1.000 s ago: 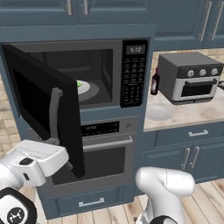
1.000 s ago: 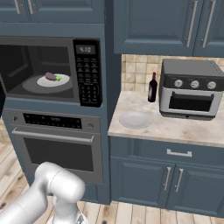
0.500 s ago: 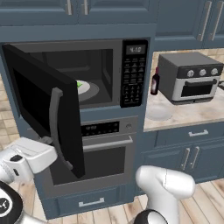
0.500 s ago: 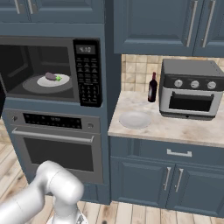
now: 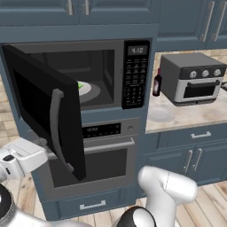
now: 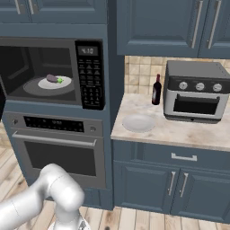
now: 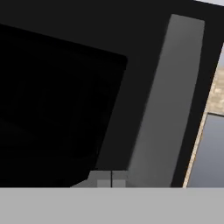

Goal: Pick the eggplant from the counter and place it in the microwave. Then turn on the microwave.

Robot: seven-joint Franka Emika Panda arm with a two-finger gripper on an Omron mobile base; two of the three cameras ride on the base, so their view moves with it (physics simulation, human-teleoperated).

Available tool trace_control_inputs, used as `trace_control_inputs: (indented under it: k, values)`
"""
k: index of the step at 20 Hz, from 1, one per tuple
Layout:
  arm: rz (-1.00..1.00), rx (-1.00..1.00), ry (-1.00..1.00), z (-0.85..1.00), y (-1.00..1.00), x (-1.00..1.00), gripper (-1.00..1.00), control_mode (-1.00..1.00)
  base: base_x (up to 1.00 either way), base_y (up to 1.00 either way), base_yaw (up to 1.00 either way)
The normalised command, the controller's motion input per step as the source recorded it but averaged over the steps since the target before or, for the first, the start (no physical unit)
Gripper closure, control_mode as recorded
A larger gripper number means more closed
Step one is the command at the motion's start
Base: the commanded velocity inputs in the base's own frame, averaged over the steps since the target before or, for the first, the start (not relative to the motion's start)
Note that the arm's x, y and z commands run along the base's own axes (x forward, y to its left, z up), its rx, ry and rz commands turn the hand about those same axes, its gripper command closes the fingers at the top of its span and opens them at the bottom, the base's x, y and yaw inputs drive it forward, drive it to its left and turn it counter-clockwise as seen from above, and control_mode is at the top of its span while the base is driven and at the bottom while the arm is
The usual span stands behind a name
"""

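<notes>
The eggplant [image 6: 54,79], small and dark purple with a green cap, lies on the white plate inside the black microwave [image 6: 91,72]. Only the eggplant's green end [image 5: 80,85] peeks past the door in the left base view. The microwave door [image 5: 40,106] stands swung out to the left, its grey handle [image 5: 56,128] upright. My gripper [image 5: 44,145] is low on the left, at the door's outer face. In the hand view the gripper [image 7: 111,178] is shut with nothing in it, right by the door handle [image 7: 168,100]. The beige counter [image 6: 188,132] lies to the right.
A steel wall oven [image 6: 58,148] sits under the microwave. On the counter stand a grey toaster oven [image 6: 195,92], a dark red bottle [image 6: 156,90] and a pale shallow dish [image 6: 138,122]. Blue-grey cabinets run above and below. My arm's white links rise in front of the wall oven.
My hand has shifted a little to the left beside the open door. The door, the eggplant and the counter items have not moved.
</notes>
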Motion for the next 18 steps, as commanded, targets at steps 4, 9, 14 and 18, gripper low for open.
trace_control_inputs:
  k: [4, 9, 14, 18]
  values:
    - [-0.05, 0.0, -0.01, -0.14, 0.11, 0.28, 1.0, -1.0, 0.0, 0.0, 0.0]
    - [-0.04, 0.0, -0.02, -0.1, 0.02, 0.29, 1.0, -1.0, 0.0, 0.0, 0.0]
    - [-0.02, 0.0, -0.03, -0.08, 0.0, 0.19, 1.0, -1.0, 0.0, 0.0, 0.0]
    - [-0.01, 0.0, -0.02, -0.07, 0.0, 0.1, 1.0, -1.0, 0.0, 0.0, 0.0]
